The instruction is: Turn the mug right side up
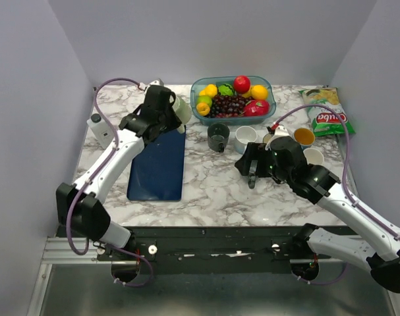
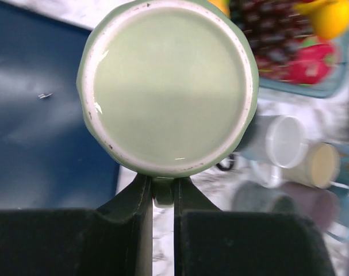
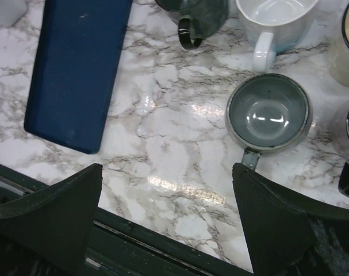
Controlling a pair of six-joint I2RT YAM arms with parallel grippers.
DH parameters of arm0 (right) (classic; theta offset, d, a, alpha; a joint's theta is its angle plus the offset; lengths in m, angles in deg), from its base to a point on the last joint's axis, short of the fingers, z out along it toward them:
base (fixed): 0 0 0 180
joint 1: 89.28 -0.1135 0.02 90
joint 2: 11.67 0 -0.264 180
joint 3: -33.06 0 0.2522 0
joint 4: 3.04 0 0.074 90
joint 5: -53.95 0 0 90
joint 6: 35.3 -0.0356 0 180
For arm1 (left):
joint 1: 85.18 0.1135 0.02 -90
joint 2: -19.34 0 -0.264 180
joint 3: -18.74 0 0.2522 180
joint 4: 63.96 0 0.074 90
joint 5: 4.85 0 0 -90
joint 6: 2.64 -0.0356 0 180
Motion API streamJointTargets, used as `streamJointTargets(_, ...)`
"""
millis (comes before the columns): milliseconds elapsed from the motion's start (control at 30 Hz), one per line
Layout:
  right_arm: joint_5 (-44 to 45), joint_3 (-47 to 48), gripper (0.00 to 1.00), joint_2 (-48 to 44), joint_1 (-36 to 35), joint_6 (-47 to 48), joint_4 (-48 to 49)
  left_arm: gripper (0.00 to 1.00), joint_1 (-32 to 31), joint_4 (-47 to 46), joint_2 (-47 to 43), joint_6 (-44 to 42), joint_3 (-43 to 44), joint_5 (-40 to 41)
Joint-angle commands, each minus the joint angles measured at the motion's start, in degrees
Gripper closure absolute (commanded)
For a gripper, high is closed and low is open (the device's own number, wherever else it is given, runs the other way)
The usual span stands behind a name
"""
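The mug [image 2: 168, 86] is pale green, and its flat base fills the left wrist view; its mouth is hidden. My left gripper [image 2: 163, 187] is shut on the mug's handle [image 2: 163, 192], which is pinched between the two fingers. Seen from above, the mug [image 1: 182, 110] is held over the far end of the blue mat [image 1: 159, 164], at the tip of the left gripper [image 1: 175, 113]. My right gripper [image 1: 251, 168] hovers over the marble at centre right. It stands open [image 3: 168, 178] with nothing between its fingers.
A grey mug [image 3: 269, 112] stands upright just beyond the right fingers, with a dark green mug [image 1: 218, 136], a white mug [image 1: 245, 137] and other cups behind. A fruit tub [image 1: 198, 89] sits at the back, a chips bag [image 1: 328, 112] at back right.
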Motion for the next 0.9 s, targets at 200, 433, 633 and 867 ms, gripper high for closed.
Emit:
streamJointTargets(200,-12.7,7.7,0.00,0.2,0.4,-3.6,12.5,1.00,-0.1,-29.0,-11.7,9.2,-1.5,-29.5)
streamJointTargets(433,-16.5,15.3,0.00,2.3,0.4,-5.5,18.9,1.00,-3.3,-42.5,-13.2,15.0,-1.3,-39.4)
streamJointTargets(633,-17.7,15.8,0.01,2.4,0.4,-8.5,26.6,1.00,-7.9,-59.8,-14.7,20.5,-5.5,-42.7)
streamJointTargets(867,-16.2,14.3,0.03,0.3,0.4,-9.4,31.3,1.00,-9.8,-67.0,-15.7,23.2,-6.8,-43.0)
